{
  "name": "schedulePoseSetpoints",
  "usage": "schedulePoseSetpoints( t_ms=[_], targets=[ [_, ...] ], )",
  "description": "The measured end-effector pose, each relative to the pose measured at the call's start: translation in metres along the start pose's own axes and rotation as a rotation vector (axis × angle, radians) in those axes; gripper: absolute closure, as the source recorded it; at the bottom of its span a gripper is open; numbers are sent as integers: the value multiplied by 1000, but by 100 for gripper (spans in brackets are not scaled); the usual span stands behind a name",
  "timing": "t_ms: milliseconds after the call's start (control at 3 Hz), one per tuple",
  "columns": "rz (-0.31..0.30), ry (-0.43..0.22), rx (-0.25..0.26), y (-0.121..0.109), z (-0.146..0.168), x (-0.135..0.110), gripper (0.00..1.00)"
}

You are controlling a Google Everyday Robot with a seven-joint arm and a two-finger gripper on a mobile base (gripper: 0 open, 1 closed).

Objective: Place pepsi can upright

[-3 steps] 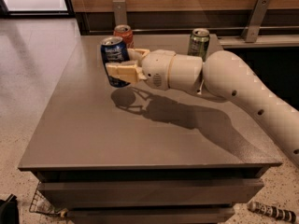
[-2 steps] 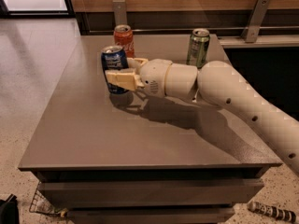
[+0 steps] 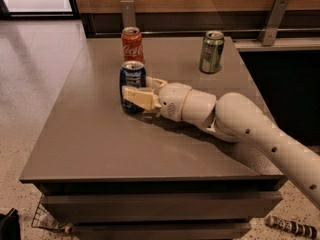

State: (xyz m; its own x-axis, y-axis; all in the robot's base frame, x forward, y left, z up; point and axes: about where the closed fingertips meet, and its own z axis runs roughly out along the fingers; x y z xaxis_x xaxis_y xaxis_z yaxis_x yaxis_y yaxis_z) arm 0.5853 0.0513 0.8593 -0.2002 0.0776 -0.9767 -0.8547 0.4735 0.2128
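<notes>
The pepsi can [image 3: 132, 75], dark blue with a white label patch and a silver top, stands upright on the grey table [image 3: 100, 144], left of centre. Its base seems to rest on the tabletop. My gripper [image 3: 136, 90] reaches in from the right, low over the table, and is shut on the can's lower half. One cream finger [image 3: 140, 98] lies across the can's front. The other is behind the can and mostly hidden.
A red Coca-Cola can [image 3: 132, 44] stands upright just behind the pepsi can. A green can [image 3: 211, 52] stands at the back right. My white arm [image 3: 250, 124] crosses the table's right side. A wooden wall with metal brackets runs behind the table.
The gripper has moved down and slightly toward the front with the pepsi can, from above the table to the tabletop. The can stays upright in the fingers.
</notes>
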Motion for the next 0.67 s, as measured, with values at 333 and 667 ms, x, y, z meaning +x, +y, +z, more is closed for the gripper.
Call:
schedulePoseSetpoints(
  t_ms=[333,667],
  targets=[
    [0,0,0,1,0,-3,100],
    [-1,1,-4,3,2,-3,79]
  ],
)
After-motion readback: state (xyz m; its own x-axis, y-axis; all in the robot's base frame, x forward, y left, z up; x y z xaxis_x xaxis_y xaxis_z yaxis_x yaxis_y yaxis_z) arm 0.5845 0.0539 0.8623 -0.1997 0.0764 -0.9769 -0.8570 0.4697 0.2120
